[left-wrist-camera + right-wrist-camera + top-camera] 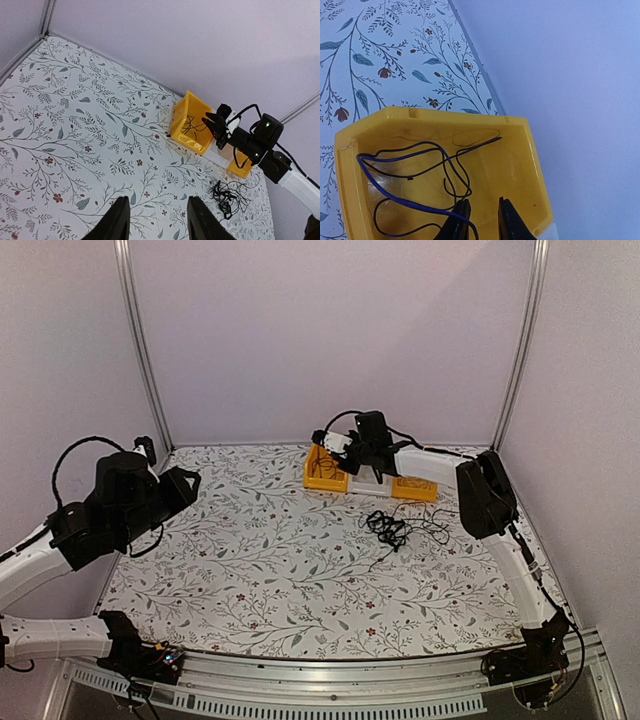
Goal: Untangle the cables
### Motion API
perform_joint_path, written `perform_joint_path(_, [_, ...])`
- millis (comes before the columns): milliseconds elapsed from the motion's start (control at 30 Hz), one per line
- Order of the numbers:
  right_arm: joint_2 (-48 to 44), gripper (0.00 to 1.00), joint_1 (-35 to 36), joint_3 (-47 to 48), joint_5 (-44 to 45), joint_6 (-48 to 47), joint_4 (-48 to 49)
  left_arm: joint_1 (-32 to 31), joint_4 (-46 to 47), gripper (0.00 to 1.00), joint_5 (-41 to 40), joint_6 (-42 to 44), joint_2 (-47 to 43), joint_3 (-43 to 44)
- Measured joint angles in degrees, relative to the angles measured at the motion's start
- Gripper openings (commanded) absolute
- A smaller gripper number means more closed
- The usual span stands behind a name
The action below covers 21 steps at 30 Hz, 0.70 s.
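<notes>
A clump of cables [392, 527] lies on the table [250, 580], right of centre in the top view and just below a yellow bin [324, 472]. More strands [420, 170] lie coiled inside the other yellow bin, to the left. The right gripper [482, 202] hangs over it with its fingers slightly apart and nothing between them. At far left, the left gripper [157, 200] is open and empty.
</notes>
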Motion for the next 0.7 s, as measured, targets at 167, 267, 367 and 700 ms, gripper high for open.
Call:
perform_joint_path(167, [-4.2,0.36,0.0,-4.0,0.4,-1.1,-4.9,0.0,3.3,0.43,0.0,0.5,0.3,-2.1])
perform_joint_path(267, [-6.8,0.39,0.1,-5.6,1.3,-1.9,-9.3,0.0,5.8,0.43,0.2,0.9,0.5,-3.6])
perform_joint_path(367, [-8.7,0.42,0.1,-6.2,2.0,-2.6,-12.9,0.0,8.2,0.43,0.4,1.4,0.6,-5.3])
perform_joint_path(700, [-16.6,0.44,0.5,-14.0,4.1,-2.1,-21.8,0.0,14.8,0.44,2.2,4.5,4.8,-6.8])
